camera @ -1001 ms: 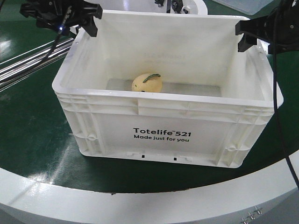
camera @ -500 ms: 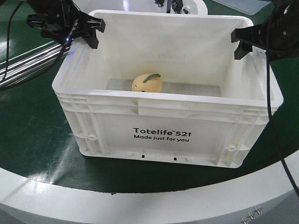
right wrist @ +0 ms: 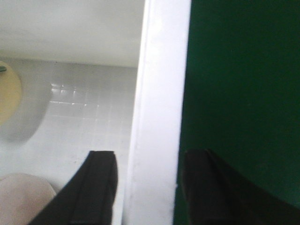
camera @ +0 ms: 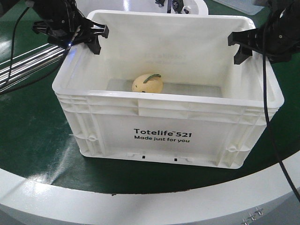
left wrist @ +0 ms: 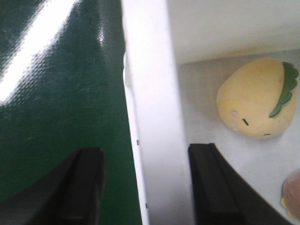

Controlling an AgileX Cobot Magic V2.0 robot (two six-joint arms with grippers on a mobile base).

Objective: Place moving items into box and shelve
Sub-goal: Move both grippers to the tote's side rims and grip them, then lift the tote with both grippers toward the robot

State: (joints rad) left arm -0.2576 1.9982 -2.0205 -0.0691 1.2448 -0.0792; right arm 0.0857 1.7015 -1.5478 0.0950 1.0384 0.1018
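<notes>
Overexposed white box [camera: 164, 101], blurry wrist views

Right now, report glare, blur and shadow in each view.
Front view: sharp, mild sheen on the table. Left wrist view: glare streak on the table, left fingers blurred. Right wrist view: right fingers blurred, soft shadow beside the yellow fruit.

Worktop [camera: 33, 136]: round, dark green glossy mat, wide white rim [camera: 140, 206] along the near edge. White plastic crate [camera: 112, 136] sits flat on the green, roughly centred, printed long side towards the camera, set back from the rim. Shiny metal rods [camera: 28, 58] run diagonally at the left, beside the crate; can't tell if they rest on the mat. Behind the crate: a white rounded part [camera: 199, 8] and a pale bin corner [camera: 243, 4], both cut off by the frame. Light glare on the mat, front left.
</notes>
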